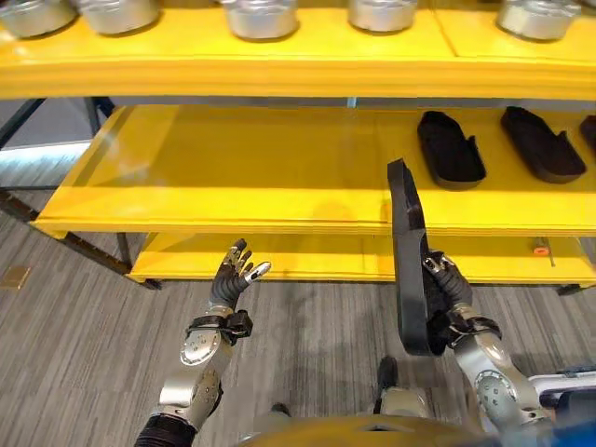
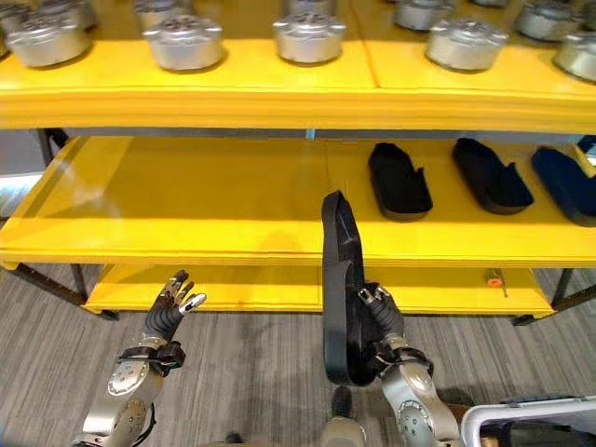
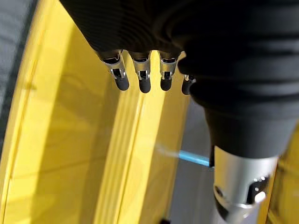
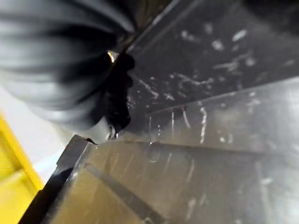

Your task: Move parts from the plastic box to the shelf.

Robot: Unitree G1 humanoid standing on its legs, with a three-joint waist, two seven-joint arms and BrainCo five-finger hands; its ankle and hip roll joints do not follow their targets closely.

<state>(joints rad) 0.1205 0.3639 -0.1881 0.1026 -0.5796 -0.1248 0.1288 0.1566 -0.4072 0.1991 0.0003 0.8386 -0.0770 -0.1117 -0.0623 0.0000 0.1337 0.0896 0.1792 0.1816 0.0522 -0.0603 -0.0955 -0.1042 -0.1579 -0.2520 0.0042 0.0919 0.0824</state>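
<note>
A long black plastic part [image 1: 407, 251] stands on end in my right hand [image 1: 449, 296], whose fingers curl round its lower half; its top reaches the front edge of the yellow middle shelf [image 1: 279, 177]. Up close in the right wrist view the same black part [image 4: 210, 130] shows scratched faces. Similar black parts [image 1: 450, 149] [image 1: 542, 142] lie on that shelf at the right. My left hand [image 1: 233, 277] hovers open, fingers spread upward, in front of the lower shelf [image 1: 307, 259]; its straight fingers [image 3: 142, 77] point at yellow shelving.
Round silver metal parts [image 2: 307, 37] line the top shelf [image 2: 279, 93]. A small orange item [image 1: 540, 250] sits on the lower shelf at right. A white box rim [image 2: 521, 414] shows at the lower right. Grey plank floor [image 1: 317, 335] lies between me and the rack.
</note>
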